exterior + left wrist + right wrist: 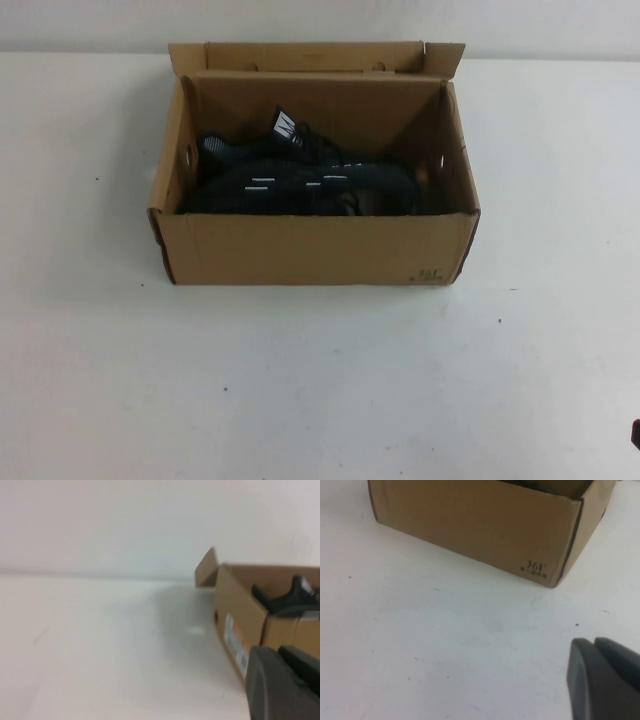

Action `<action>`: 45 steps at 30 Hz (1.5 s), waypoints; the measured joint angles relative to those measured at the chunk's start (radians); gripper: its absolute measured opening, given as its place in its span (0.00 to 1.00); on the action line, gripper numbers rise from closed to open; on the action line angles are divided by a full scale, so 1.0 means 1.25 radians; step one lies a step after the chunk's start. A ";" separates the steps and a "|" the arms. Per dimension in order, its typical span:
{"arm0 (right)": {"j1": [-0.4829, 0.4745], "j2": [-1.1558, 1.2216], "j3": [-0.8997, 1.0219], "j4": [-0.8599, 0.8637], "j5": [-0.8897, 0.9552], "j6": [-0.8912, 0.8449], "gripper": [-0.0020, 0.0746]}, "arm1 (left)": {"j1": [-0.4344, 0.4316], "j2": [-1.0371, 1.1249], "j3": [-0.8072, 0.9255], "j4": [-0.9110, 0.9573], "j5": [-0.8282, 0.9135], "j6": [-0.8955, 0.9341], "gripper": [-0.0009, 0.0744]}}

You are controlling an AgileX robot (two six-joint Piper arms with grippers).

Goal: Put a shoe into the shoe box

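The brown cardboard shoe box [310, 250] stands open in the middle of the table, its flap lid [310, 55] folded back at the far side. The black sneaker with short white dashes [300, 185] lies inside along the near wall. My left gripper [277, 652] is shut and empty, low over the table left of the box [240, 615]; it is out of the high view. My right gripper [594, 642] is shut and empty over the table in front of the box's near right corner [470, 525].
The twin sneaker with the upright white-striped tongue tab [285, 128] lies in the box behind the first. A black shoe part [295, 595] shows over the box rim in the left wrist view. Dark print [536, 567] marks the box's lower corner. White table surrounds the box.
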 joint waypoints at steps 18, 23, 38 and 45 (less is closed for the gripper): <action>0.000 0.000 0.000 0.000 0.002 0.000 0.00 | 0.000 -0.005 0.100 0.075 0.139 -0.099 0.01; 0.000 0.000 0.000 0.000 0.002 0.000 0.00 | 0.000 -0.005 0.100 0.075 0.139 -0.099 0.01; 0.000 0.000 0.000 0.000 0.003 0.000 0.00 | 0.000 -0.005 0.100 0.075 0.139 -0.098 0.01; -0.007 -0.002 0.000 0.000 0.003 0.000 0.00 | 0.000 -0.005 0.100 0.075 0.139 -0.098 0.01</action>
